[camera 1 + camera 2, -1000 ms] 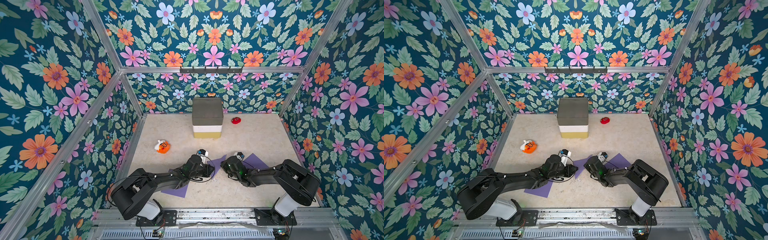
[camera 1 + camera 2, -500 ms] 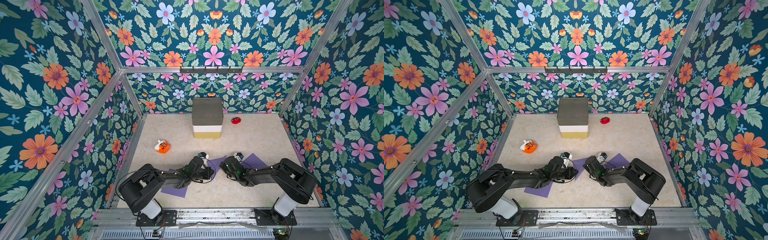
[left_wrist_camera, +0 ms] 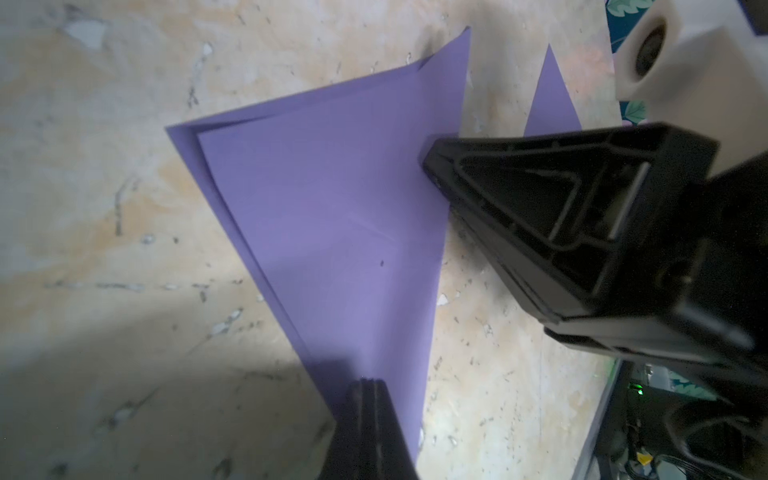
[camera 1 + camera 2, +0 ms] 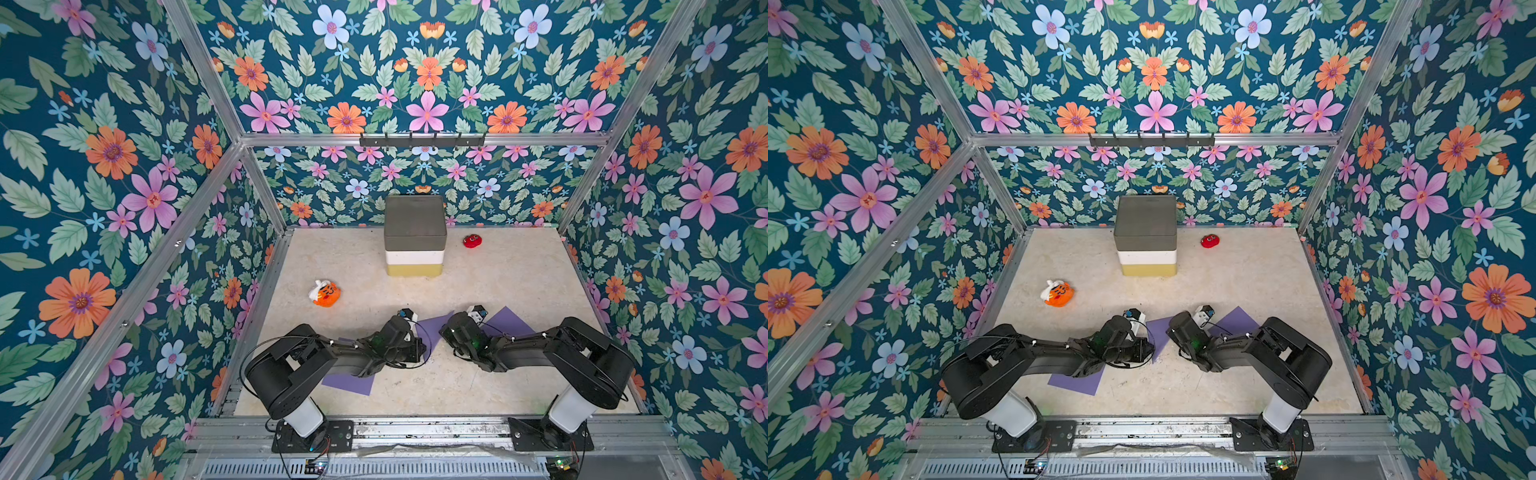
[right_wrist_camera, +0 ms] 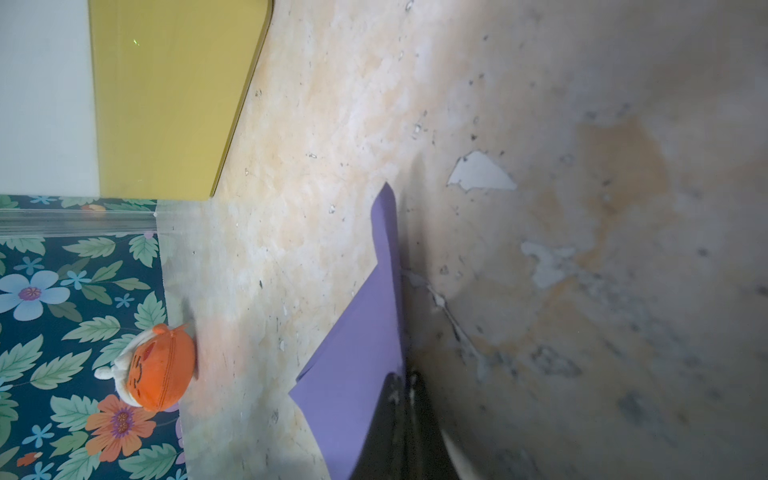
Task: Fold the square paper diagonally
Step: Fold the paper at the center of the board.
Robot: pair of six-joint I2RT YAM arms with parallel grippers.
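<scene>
The purple paper (image 3: pixel 332 216) lies on the table folded into a triangle, its two layers slightly off at the edges. In both top views it shows beneath the two wrists as purple patches (image 4: pixel 432 330) (image 4: pixel 1233 321). My left gripper (image 3: pixel 368 384) is shut, its tip resting on the paper near one narrow corner. My right gripper (image 5: pixel 401 380) is shut too, its tip down on the paper (image 5: pixel 353 374) at its long edge. The right gripper's black finger (image 3: pixel 440 166) shows in the left wrist view, touching that edge.
A stack of grey, white and yellow boxes (image 4: pixel 414 237) stands at the back middle. An orange plush (image 4: pixel 325 293) lies to the left and a small red plush (image 4: pixel 472 240) at the back right. Flowered walls close in three sides.
The left arm's upper links have swung a little to the right while its wrist stays over the paper. The right arm has hardly moved.
</scene>
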